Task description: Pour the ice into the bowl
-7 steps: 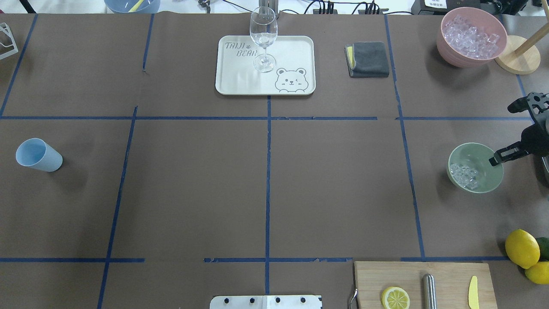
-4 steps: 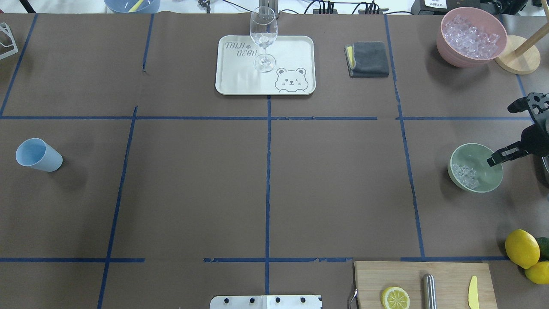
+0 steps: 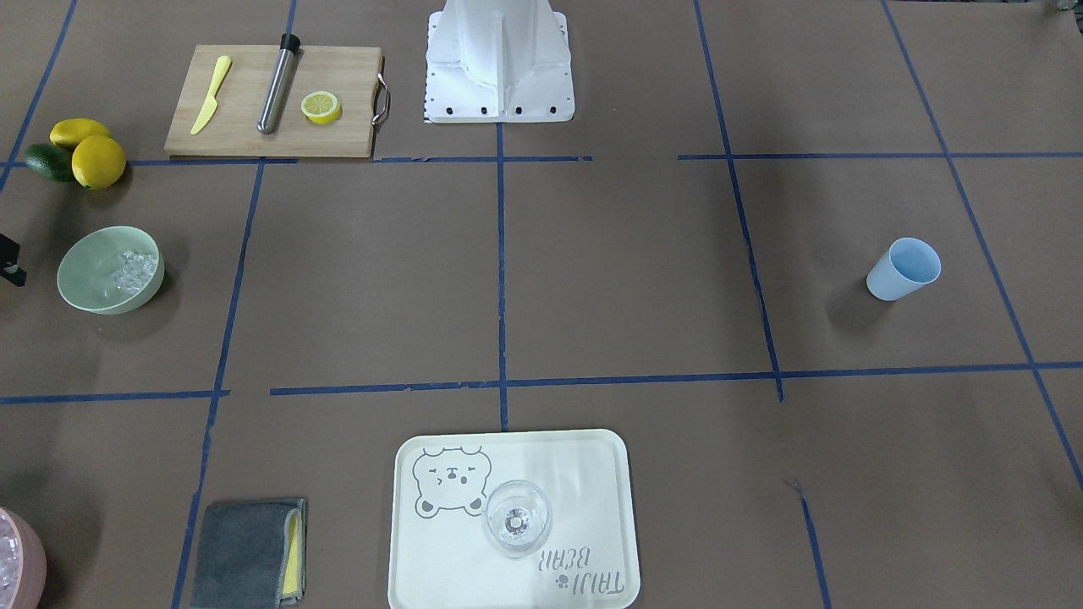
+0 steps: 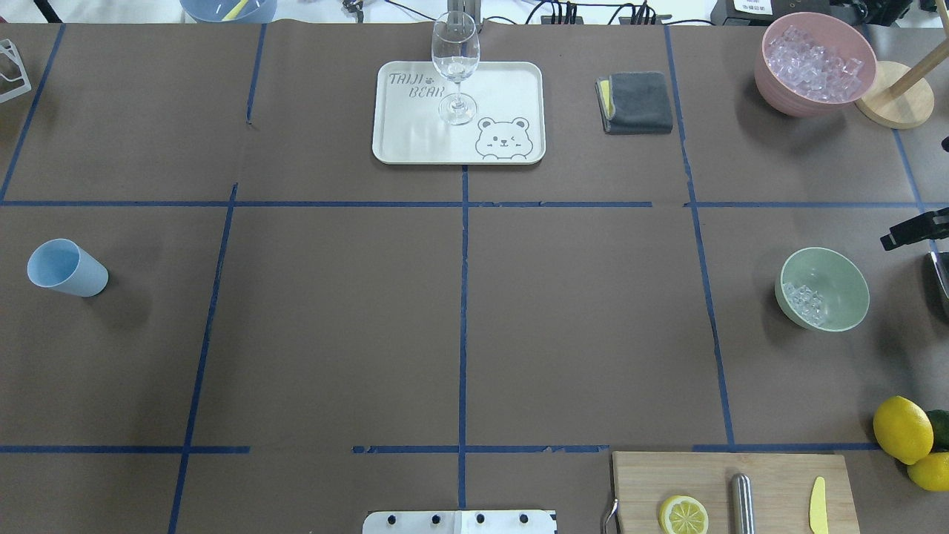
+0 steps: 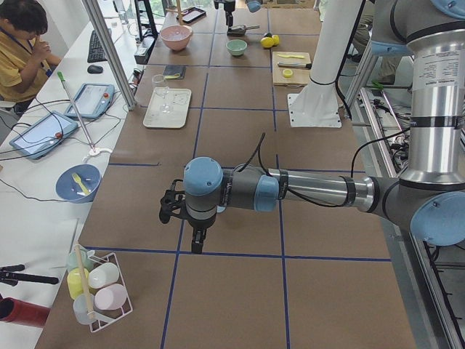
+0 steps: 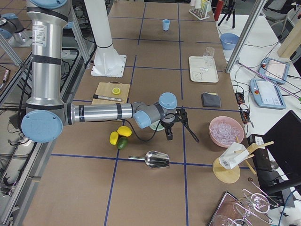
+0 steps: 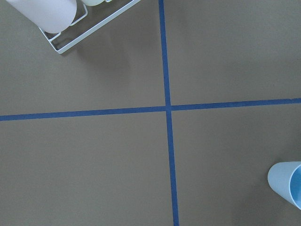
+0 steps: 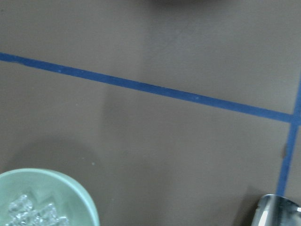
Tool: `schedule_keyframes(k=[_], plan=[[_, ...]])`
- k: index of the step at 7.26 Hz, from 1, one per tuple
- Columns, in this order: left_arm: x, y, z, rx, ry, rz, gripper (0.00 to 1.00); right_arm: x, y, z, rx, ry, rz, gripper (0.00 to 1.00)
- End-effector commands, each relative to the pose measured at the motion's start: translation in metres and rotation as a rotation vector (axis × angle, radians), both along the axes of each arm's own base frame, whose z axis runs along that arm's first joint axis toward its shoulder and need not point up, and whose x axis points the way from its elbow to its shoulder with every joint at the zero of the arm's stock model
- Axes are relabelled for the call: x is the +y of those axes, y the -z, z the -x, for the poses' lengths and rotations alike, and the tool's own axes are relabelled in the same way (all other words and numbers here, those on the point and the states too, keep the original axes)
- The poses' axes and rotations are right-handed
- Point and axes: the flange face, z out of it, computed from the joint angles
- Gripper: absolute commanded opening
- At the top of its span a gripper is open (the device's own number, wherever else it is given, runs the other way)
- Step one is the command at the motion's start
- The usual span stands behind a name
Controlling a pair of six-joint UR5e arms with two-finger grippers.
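Cream tray (image 4: 519, 78): "TAIJI BEAR" printed beside bear-face drawing. No other readable text.

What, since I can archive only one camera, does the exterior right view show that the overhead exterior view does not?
Only exterior right: the whole metal scoop, and the right arm along its full length out to its end effector. Only overhead exterior: the ice inside the bowl, which the arm mostly hides from the side, and the bear print on the tray. Both: the pink container full of cubes, the grey cloth, the lemons and the light blue cup.
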Motion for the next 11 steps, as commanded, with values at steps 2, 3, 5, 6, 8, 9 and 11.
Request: schedule_keyframes(k=[2,3,5,6,8,9,11], plan=[[0.0,0.0,0.0,0.0,0.0,0.001,1.0,0.008,-0.02,-0.133,0.076,0.059,0.014,1.0],[0.0,0.0,0.0,0.0,0.0,0.001,1.0,0.024,-0.033,-0.145,0.084,0.037,0.069,1.0],[-0.001,-0.012,-0.013,0.003,-0.026,0.031,1.0,0.037,-0.044,-0.156,0.081,0.006,0.105,1.0],[-0.002,-0.013,-0.017,0.003,-0.037,0.027,1.0,0.037,-0.044,-0.155,0.074,0.005,0.106,1.0],[0.001,-0.022,-0.018,0.006,-0.039,0.05,1.0,0.039,-0.049,-0.154,0.063,0.008,0.117,1.0],[0.007,-0.028,-0.018,0.005,-0.038,0.064,1.0,0.039,-0.046,-0.151,0.03,0.016,0.108,1.0],[0.012,-0.034,-0.021,0.01,-0.043,0.077,1.0,0.04,-0.048,-0.15,0.023,0.018,0.115,1.0]])
